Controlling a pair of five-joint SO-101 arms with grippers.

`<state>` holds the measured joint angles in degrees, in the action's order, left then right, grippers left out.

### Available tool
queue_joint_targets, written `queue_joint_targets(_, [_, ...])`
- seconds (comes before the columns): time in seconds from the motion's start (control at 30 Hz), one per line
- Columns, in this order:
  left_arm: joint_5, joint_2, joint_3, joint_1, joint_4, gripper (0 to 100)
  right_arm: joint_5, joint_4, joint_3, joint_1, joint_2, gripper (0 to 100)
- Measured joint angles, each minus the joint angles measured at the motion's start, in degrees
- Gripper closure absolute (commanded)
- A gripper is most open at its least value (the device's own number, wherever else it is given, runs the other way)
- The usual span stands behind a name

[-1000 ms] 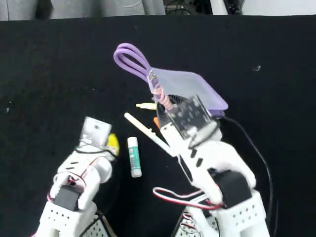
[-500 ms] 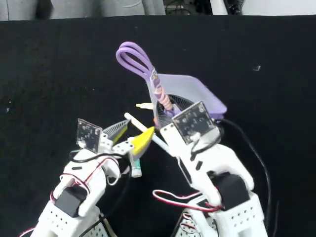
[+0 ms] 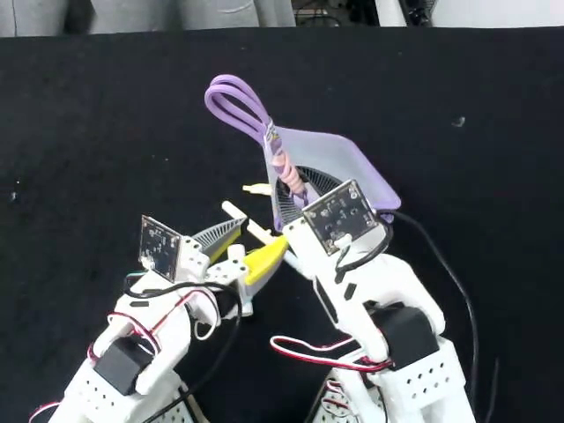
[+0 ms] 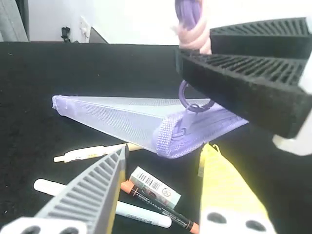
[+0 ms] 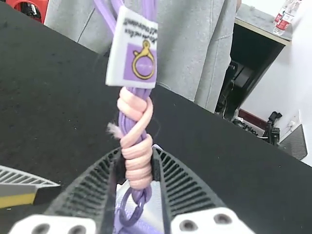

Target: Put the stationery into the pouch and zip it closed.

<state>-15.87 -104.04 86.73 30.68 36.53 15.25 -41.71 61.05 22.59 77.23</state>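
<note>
The translucent purple pouch [image 3: 330, 163] is tilted up off the black table, its purple strap loop [image 3: 235, 100] pointing away. My right gripper [image 3: 291, 182] is shut on the strap's pink-wrapped part [image 5: 136, 146], just below a white tag [image 5: 132, 61]. My left gripper [image 3: 249, 244] stands open beside it, its yellow finger [image 4: 224, 190] and grey finger [image 4: 95, 192] facing the pouch's zip end [image 4: 173, 134] and ring pull [image 4: 187, 97]. On the table under the pouch lie a cream pen [image 4: 92, 152], a white marker [image 4: 131, 210], an orange-tipped pen [image 4: 161, 207] and a small eraser [image 4: 153, 184].
The right gripper's black pads [image 4: 253, 73] hang just above the left gripper. A white pen [image 3: 240, 214] and a cream pen [image 3: 257, 188] lie left of the pouch. The table's far edge [image 3: 282, 28] runs along the back, with open black surface left and right.
My left arm swung right toward the pouch and its gripper opened beside the right gripper, now covering the glue stick. The pouch and strap shifted slightly.
</note>
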Motion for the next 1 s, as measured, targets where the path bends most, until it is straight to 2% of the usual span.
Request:
queue_joint_targets(0.33, [0.0,0.0,4.3,-4.7,-8.9,75,0.0,0.0,0.0,0.0,0.0,98.8])
queue_joint_targets(0.77, [2.2,0.3,4.5,-3.7,-9.8,76,0.0,0.0,0.6,1.9,0.0,98.8])
queue_joint_targets(1.0, [2.2,14.4,-1.1,-3.8,-10.2,76,0.0,0.0,1.5,2.7,0.0,98.8])
